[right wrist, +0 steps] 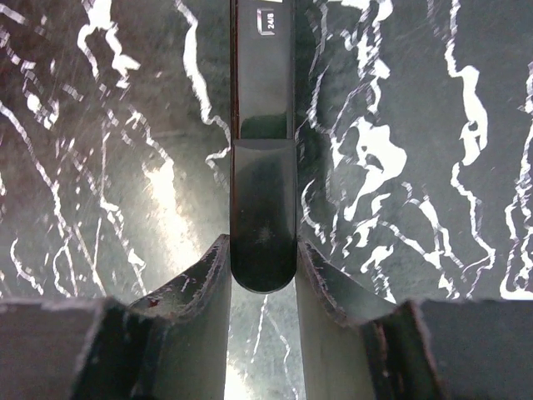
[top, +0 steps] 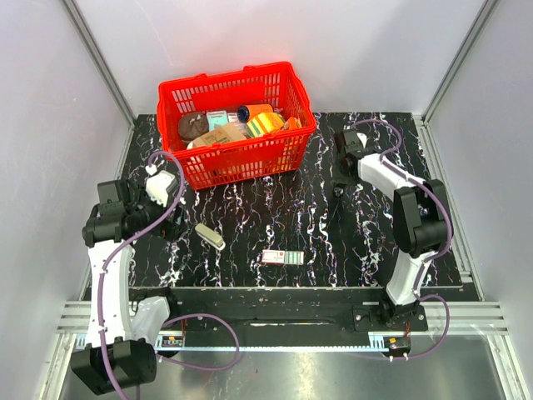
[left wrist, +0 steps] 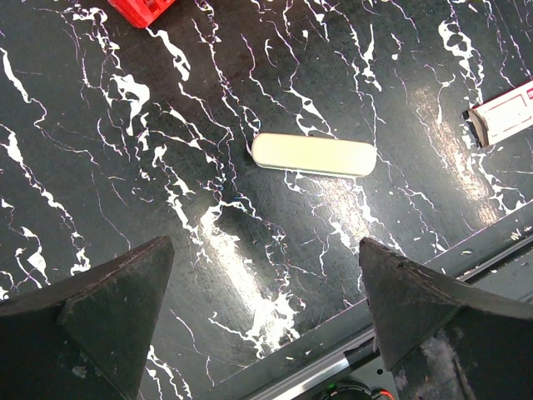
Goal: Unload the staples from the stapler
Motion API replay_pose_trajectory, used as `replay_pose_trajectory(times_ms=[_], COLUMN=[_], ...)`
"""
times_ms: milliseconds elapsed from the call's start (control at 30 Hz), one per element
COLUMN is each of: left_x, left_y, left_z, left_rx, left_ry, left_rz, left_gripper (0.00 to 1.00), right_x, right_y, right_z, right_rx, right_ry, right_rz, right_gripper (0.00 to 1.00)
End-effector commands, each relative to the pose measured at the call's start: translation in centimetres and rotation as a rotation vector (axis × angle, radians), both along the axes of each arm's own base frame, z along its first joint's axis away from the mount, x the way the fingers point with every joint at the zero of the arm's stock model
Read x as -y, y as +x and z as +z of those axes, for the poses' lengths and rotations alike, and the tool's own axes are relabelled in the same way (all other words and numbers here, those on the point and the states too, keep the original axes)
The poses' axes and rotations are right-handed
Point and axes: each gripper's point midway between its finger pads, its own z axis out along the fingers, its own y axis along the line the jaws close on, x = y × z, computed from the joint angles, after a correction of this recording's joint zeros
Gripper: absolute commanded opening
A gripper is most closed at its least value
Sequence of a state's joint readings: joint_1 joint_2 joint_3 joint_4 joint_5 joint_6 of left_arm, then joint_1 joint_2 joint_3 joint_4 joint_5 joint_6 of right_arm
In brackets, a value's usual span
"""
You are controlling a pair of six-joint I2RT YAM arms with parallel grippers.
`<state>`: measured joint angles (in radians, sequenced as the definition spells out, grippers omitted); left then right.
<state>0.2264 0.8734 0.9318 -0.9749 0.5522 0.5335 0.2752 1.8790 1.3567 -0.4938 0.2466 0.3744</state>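
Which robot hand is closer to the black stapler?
Right. The right gripper is clamped on the stapler's rounded end. The left gripper hangs open far off to the left, above a cream bar.

The left tool hangs over the desk with its jaws spread wide and nothing between them. Its two dark fingers come in from the lower corners. Ahead of the gap, slightly toward the right finger, a cream oblong bar lies flat on the black, white-veined surface, its long side running across the tool's opening, well apart from both fingertips. Far ahead and off to the left finger's side shows a corner of a red basket. Out past the right finger lies a red-and-white box, cut by the edge. A metal rail runs slantwise close by the right finger.
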Motion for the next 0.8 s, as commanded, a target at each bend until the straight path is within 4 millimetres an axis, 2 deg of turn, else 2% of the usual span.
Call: replay_pose_trajectory(times_ms=[0, 167, 333, 533, 767], left_x=[-0.2, -0.4, -0.4, -0.6, -0.8], left_y=[0.5, 0.3, 0.0, -0.1, 0.0], left_z=[0.6, 0.9, 1.0, 0.9, 0.8], left_rx=[0.054, 0.082, 0.104, 0.112, 0.109], left_ry=[0.008, 0.027, 0.044, 0.063, 0.066], left_rz=[0.015, 0.022, 0.011, 0.011, 0.013], left_gripper=[0.99, 0.99, 0.99, 0.99, 0.99], right_x=[-4.6, -8.9, -12.2, -15.3, -18.5], right_y=[-2.1, -4.8, -7.9, -11.4, -13.6], right_z=[2.0, 2.1, 2.0, 1.2, 1.4], right_rx=[0.029, 0.012, 0.008, -0.006, -0.01], right_ry=[0.081, 0.121, 0.133, 0.133, 0.153], right_rz=[0.063, 0.112, 0.164, 0.219, 0.264], right_gripper=[0.13, 0.09, 0.07, 0.07, 0.09])
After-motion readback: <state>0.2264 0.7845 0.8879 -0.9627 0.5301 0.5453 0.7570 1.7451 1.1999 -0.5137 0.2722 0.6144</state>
